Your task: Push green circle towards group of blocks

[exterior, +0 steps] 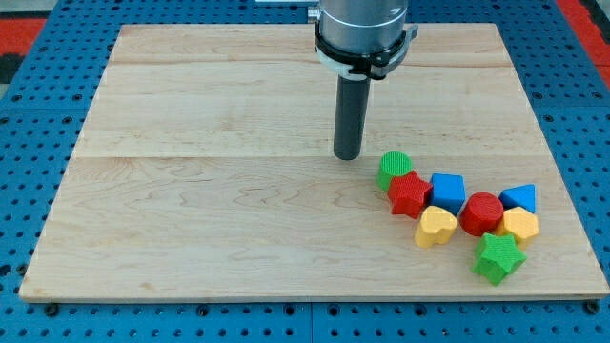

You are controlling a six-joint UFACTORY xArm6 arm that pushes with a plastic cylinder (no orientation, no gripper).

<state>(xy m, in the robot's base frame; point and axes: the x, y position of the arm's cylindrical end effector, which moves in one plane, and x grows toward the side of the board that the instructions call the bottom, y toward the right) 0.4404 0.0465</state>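
Note:
The green circle (392, 170) sits at the upper left end of a group of blocks at the view's lower right, touching the red star (410, 193). The group also holds a blue block (447, 191), a yellow heart (437, 227), a red circle (482, 212), a blue triangle (519, 198), a yellow block (520, 226) and a green star (498, 258). My tip (347, 155) stands on the board just left of and slightly above the green circle, a small gap apart from it.
The wooden board (238, 191) lies on a blue pegboard surface (19, 114). The arm's grey body (365, 29) hangs over the board's top edge. The blocks lie near the board's right edge.

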